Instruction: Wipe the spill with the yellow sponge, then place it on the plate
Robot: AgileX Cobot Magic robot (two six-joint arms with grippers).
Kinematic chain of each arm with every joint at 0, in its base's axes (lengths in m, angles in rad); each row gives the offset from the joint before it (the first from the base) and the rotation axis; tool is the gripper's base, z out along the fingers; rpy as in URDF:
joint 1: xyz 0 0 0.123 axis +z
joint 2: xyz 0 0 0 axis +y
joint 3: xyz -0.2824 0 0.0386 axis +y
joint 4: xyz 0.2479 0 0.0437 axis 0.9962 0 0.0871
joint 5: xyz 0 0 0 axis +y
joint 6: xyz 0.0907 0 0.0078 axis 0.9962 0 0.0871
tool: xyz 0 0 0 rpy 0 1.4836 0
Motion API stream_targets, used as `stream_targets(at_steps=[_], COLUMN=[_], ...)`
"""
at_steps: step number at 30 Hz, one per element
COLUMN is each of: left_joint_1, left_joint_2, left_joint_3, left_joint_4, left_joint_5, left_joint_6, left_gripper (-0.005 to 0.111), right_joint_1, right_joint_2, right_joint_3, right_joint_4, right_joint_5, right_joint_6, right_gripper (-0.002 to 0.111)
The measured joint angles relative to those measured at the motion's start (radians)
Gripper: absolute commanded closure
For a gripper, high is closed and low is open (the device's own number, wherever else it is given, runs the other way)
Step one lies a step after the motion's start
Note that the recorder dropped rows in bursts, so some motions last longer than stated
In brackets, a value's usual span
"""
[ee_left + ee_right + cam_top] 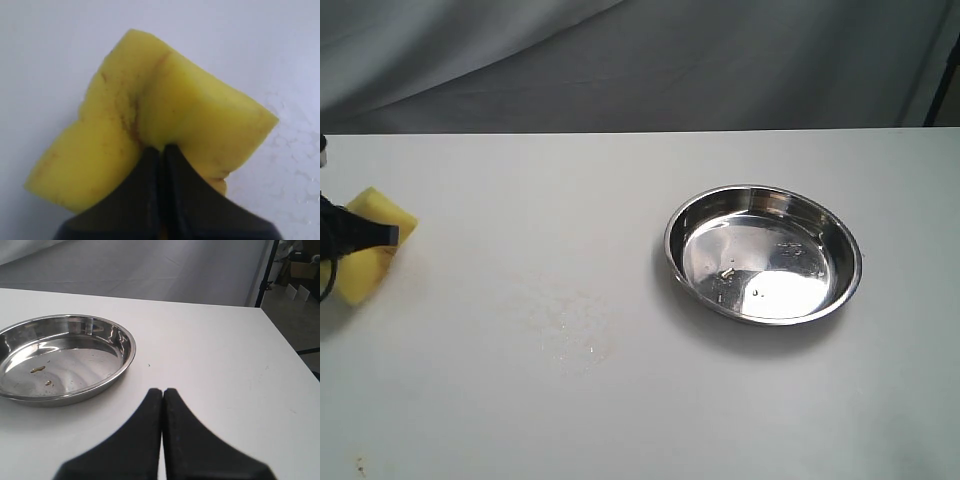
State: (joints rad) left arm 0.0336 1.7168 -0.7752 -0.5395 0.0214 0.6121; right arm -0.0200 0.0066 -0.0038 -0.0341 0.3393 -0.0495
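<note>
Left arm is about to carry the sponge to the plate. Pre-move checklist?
1. Left tool shut on thick yellow foam sponge: ok.
2. Brownish liquid spill wiped: ok, only a faint streaky trace on the white table.
3. Round stainless-steel plate free for the sponge: ok, only tiny brown specks inside.
4. Right tool off the plate: ok, shut, empty, apart from it.
5. Sponge lifted off the table: cannot tell.

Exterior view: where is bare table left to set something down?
Bare: between sponge and plate, save a faint streak; also behind and right of the plate. Crowded: left edge, where the left gripper holds the sponge.
</note>
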Motion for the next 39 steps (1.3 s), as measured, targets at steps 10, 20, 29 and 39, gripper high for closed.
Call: stream_targets(at_steps=[10,20,29,39], left_joint_1=[-0.014,-0.164,-0.338,-0.539], left_joint_2=[0.097,0.143,0.160,0.162], left_joint_3=[-0.033,-0.119,-0.123,-0.123], left_joint_4=[0.000,0.000,-0.034,-0.037], left_joint_5=[0.048,0.207,0.209,0.213], left_joint_6=[0.000,0.000,0.000,0.000], left_gripper=[0.107,0.107,0.107,0.107], right_joint_1=[0.000,0.000,0.000,0.000], right_joint_2=[0.000,0.000,0.000,0.000], right_joint_3=[0.000,0.000,0.000,0.000], right_joint_4=[0.000,0.000,0.000,0.000], right_joint_5=[0.000,0.000,0.000,0.000], right_joint_6=[0.000,0.000,0.000,0.000], right_gripper=[0.108,0.108,0.108,0.108])
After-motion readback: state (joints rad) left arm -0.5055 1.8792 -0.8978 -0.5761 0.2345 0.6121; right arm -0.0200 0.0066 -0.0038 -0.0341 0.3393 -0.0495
